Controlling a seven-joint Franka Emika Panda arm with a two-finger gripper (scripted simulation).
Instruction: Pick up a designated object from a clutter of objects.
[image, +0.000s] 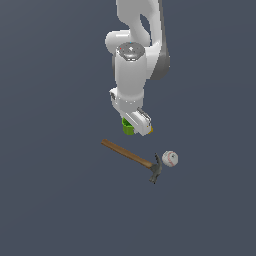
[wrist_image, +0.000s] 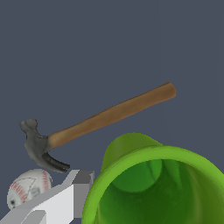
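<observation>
The green cup (image: 127, 128) sits directly under my gripper (image: 134, 128), whose white hand hides the cup's top in the exterior view. In the wrist view the green cup (wrist_image: 157, 183) fills the near field with its open mouth facing the camera. One grey-white finger (wrist_image: 65, 199) lies against the cup's outer wall; the other finger is hidden by the cup. The gripper looks shut on the cup. A sliver of the yellow-orange block (image: 150, 130) peeks out beside the hand.
A wooden-handled hammer (image: 131, 156) lies just in front of the cup, its dark head (image: 156, 172) toward the exterior view's right. A white baseball (image: 170, 159) rests beside the head. Both show in the wrist view: hammer (wrist_image: 109, 114), baseball (wrist_image: 27, 187).
</observation>
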